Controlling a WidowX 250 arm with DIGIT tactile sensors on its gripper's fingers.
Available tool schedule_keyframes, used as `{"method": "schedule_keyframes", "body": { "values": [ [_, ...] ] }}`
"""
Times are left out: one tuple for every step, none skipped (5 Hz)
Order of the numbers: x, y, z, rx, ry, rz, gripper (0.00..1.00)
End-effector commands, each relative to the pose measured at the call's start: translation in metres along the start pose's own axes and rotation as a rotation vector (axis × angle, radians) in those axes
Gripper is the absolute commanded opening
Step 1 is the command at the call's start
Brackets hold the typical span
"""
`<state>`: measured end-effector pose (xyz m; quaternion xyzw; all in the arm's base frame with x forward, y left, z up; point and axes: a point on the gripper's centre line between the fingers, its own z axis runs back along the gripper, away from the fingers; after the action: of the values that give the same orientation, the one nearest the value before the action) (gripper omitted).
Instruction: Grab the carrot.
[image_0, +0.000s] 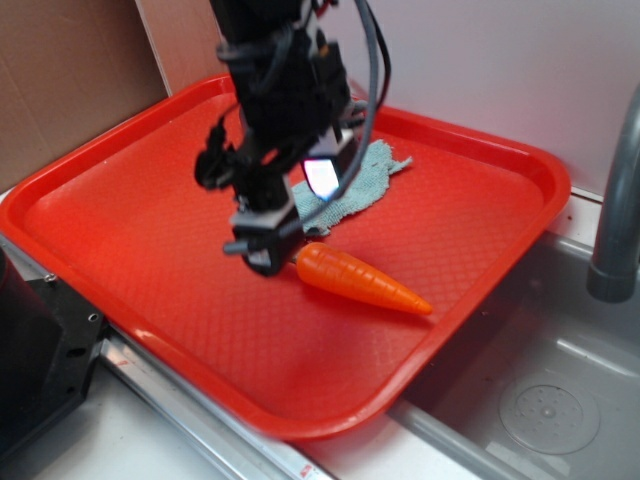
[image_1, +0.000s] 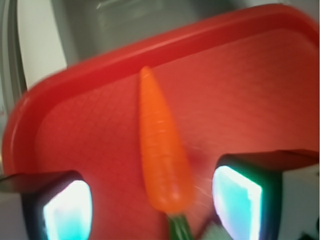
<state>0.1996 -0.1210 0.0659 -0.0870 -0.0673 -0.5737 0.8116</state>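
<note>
From the exterior view, an orange carrot (image_0: 362, 280) lies on its side on a red tray (image_0: 150, 230), its pointed tip aimed toward the sink (image_0: 560, 400). The black gripper (image_0: 268, 245) hovers above the carrot's thick end, with a crumpled teal cloth (image_0: 370, 180) just behind it. From the wrist view, slightly blurred, the carrot (image_1: 162, 150) lies between the two fingers (image_1: 67, 210), which are spread wide on either side without touching it

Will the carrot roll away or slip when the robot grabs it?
Probably a bit slippery: the carrot looks glossy and hard. Its round, tapered shape could roll in a curve on the tray if nudged. The tool hovers above its thick end, which should help.
</note>
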Motion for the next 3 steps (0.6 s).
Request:
{"method": "schedule_keyframes", "body": {
  "values": [
    [-0.004, -0.008, -0.047, 0.059, 0.142, 0.065, 1.0],
    [-0.009, 0.0, -0.055, 0.056, 0.177, 0.098, 0.17],
    [-0.011, 0.002, -0.052, 0.06, 0.174, 0.095, 0.0]
  ]
}}
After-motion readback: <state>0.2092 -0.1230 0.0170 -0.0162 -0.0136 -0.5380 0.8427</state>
